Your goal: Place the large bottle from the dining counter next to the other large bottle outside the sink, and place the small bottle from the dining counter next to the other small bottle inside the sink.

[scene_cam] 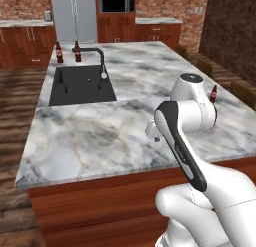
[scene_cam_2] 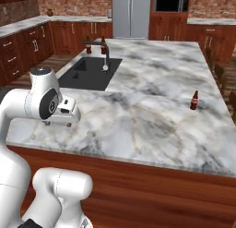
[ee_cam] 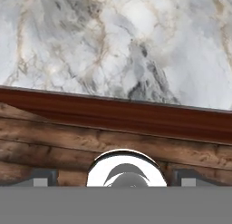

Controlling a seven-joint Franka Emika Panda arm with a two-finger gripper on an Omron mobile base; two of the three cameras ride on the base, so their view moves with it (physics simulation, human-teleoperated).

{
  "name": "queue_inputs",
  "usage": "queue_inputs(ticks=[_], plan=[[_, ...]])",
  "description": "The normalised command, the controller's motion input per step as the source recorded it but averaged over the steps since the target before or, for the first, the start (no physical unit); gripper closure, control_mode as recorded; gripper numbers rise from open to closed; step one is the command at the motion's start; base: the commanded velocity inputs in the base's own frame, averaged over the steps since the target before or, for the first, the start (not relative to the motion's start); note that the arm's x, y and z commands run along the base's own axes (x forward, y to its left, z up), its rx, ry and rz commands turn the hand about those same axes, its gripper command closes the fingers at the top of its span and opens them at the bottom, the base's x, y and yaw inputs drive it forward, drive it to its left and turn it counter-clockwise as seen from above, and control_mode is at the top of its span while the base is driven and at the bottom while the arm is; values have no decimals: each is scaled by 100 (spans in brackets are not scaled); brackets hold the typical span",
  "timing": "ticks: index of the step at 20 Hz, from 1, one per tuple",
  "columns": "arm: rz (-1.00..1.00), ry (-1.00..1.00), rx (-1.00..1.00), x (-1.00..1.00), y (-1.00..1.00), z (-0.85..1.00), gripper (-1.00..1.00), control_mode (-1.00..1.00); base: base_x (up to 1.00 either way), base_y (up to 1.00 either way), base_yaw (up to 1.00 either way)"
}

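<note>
**Claw released over near bench edge; small brown bottle alone at far right**

Left base view: white arm (scene_cam: 192, 141) nearest the camera, bent over the near edge of the marble bench (scene_cam: 100, 131). Small brown bottle (scene_cam: 213, 93) stands upright on the bench's right side, partly behind the arm's elbow, well apart from the sink (scene_cam: 82, 84). Two cola bottles (scene_cam: 59, 53) stand side by side just beyond the sink's far rim, beside the black faucet (scene_cam: 95, 58). Inside the basin there are small objects, too small to tell.

Right base view: arm at lower left, claw (scene_cam_2: 57, 123) pointing down just above the near-left bench edge, fingers apart, nothing between them. Small brown bottle (scene_cam_2: 194, 100) upright near the right edge, bare marble all round.

Hand view: finger tips (ee_cam: 40, 178) wide at the bottom corners, released. Marble top above, red-brown bench edge (ee_cam: 113, 112) below it, wood floor (ee_cam: 54, 146) nearest.
</note>
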Motion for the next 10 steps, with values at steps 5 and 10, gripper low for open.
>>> queue_inputs(ticks=[5,10], plan=[[0,0,0,0,0,0,-100,100,0,-100,-11],[0,0,0,0,0,0,-100,100,-2,-100,-6]])
